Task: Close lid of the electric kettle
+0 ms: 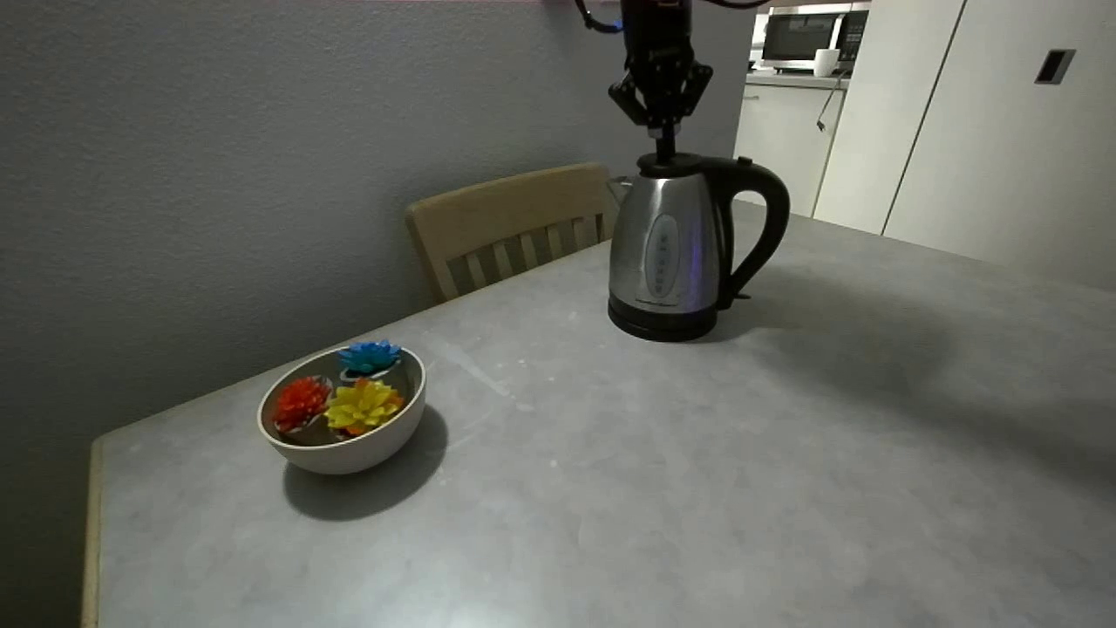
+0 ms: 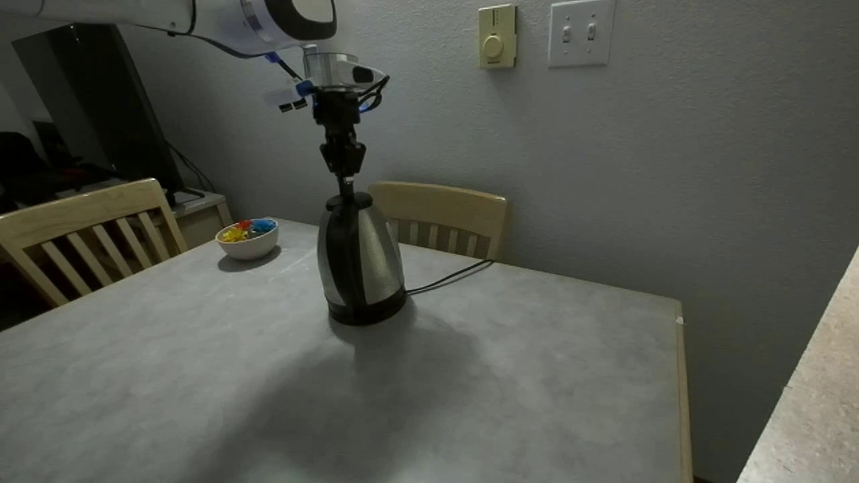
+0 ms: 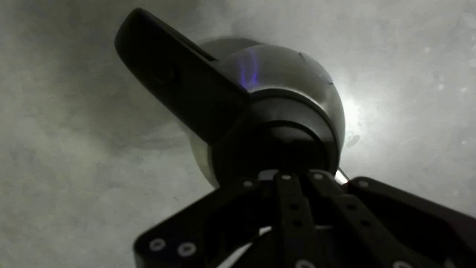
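The stainless-steel electric kettle stands upright on the grey table, also in an exterior view and the wrist view. Its black looped handle also shows in the wrist view. The black lid lies flat across the kettle's mouth; it also shows in an exterior view and the wrist view. My gripper points straight down with its fingers together, tips at the top of the lid, also in an exterior view. The fingertips are dark in the wrist view; exact contact is hard to see.
A white bowl with colourful flower-like items stands on the table, apart from the kettle. A wooden chair stands at the table edge by the wall. A black cord runs from the kettle's base.
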Available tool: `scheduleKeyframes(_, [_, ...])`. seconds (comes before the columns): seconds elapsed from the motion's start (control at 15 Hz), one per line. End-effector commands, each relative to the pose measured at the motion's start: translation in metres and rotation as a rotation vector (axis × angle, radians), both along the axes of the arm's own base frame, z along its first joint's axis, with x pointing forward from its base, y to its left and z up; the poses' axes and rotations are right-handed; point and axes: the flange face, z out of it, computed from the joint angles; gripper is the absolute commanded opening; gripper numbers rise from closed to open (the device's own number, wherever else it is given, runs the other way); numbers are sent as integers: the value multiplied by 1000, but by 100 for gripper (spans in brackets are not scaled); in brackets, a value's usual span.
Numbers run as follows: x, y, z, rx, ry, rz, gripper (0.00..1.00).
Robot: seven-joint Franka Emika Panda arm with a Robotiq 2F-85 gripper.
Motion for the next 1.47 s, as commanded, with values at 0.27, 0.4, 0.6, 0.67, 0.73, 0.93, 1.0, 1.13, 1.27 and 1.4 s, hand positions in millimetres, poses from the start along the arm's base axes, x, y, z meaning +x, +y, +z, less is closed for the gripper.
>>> scheduleKeyframes(0.27, [11, 1, -12, 75, -60, 10, 0])
scheduleKeyframes(0.4, [13, -14, -34, 70, -34, -38, 0])
scheduleKeyframes(0.6, [10, -20, -52, 96, 20, -66, 0])
scheduleKeyframes(0.67, [9, -20, -55, 98, 30, -70, 0])
scheduleKeyframes(0.73, [9, -20, -56, 102, 34, -72, 0])
scheduleKeyframes(0.93, [13, -13, -41, 109, -4, -70, 0])
scheduleKeyframes(1.0, [14, -9, -33, 103, -23, -69, 0])
scheduleKeyframes(1.13, [17, 1, -12, 79, -79, -73, 0])
scheduleKeyframes(1.27, [19, 8, 0, 67, -121, -69, 0])
scheduleKeyframes(1.4, [22, 13, 12, 54, -163, -69, 0])
